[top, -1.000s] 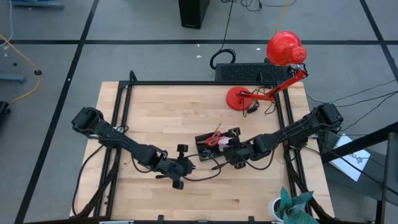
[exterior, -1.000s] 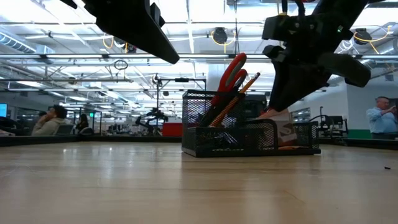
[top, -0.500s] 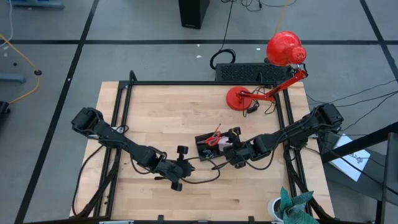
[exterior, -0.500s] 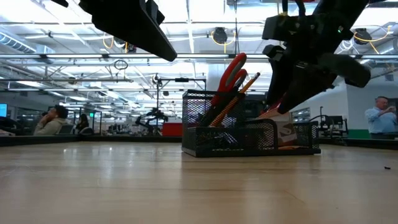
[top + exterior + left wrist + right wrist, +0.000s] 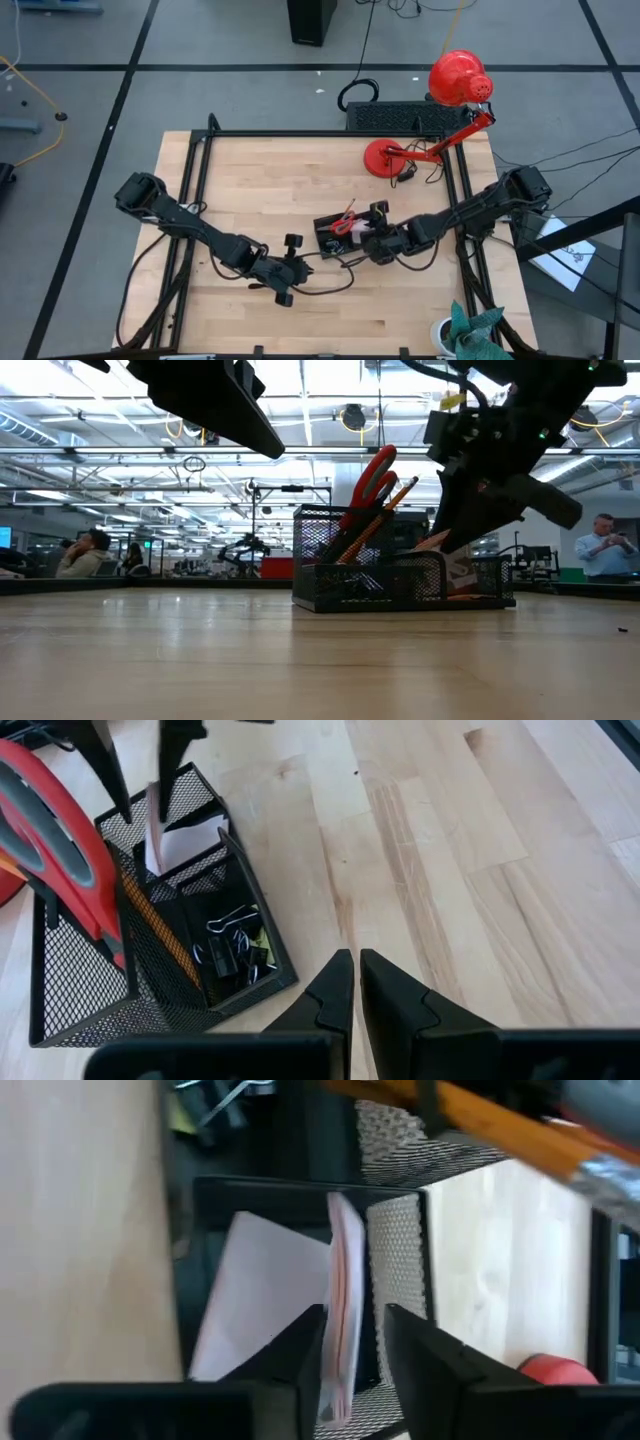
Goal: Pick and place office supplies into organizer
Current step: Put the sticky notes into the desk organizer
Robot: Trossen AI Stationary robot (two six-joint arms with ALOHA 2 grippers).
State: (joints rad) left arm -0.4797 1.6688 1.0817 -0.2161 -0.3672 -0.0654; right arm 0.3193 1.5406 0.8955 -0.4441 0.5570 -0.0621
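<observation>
Between the right gripper's (image 5: 355, 1342) slightly parted fingers stands a pink sticky-note pad (image 5: 345, 1280), thin, upright, edge-on, with a white sheet (image 5: 250, 1295) leaning beside it, inside a compartment of the black mesh organizer (image 5: 400, 1240). Whether the fingers pinch the pad is unclear. Beyond lie orange pencils (image 5: 500, 1125). The left gripper (image 5: 357, 982) hovers shut near the organizer.

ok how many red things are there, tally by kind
desk lamp: 1
scissors: 1
total: 2
</observation>
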